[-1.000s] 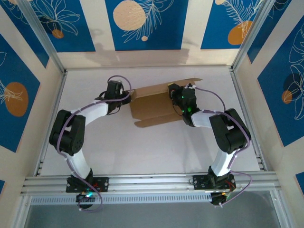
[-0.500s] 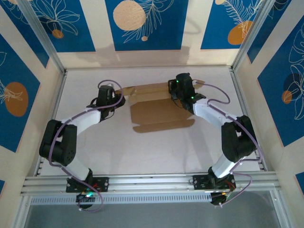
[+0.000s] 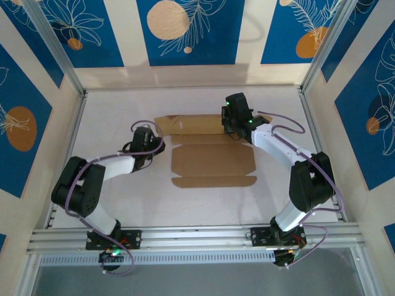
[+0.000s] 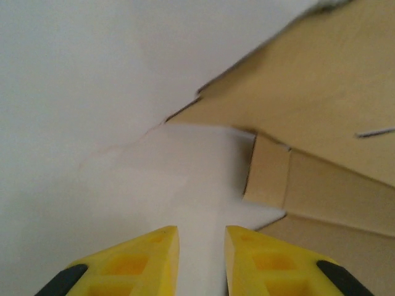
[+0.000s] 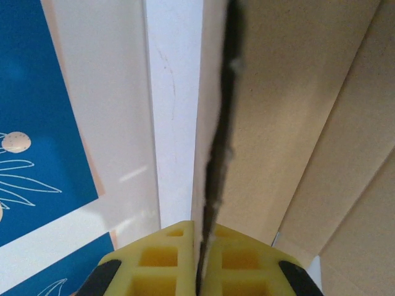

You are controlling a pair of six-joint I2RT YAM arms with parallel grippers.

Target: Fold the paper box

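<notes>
- Right gripper [image 5: 199, 246]: jaws closed tight on the thin raw edge of the paper box [image 5: 278, 123]. The cardboard runs straight out ahead from between the pads, and the creased panels fall away to its right.
- Left gripper [image 4: 202, 237]: jaws a narrow gap apart with nothing between them, low over the bare table [image 4: 92, 92]. The box's corner and a small side tab [image 4: 265, 169] lie ahead and to its right, not touched.
- Judged step: raising the pinched far panel on its crease. Swing the edge in an arc about the crease rather than pulling flat, or the loose sheet slides.
- Advice: the left gripper should press on the base panel beside the tab before the lift continues.
- Edges: the held edge is thin and could tear or slip if twisted.
- Room: the back wall [image 3: 203, 74] stands near beyond the right gripper, so there is little margin there. The table towards both arm bases is open.
</notes>
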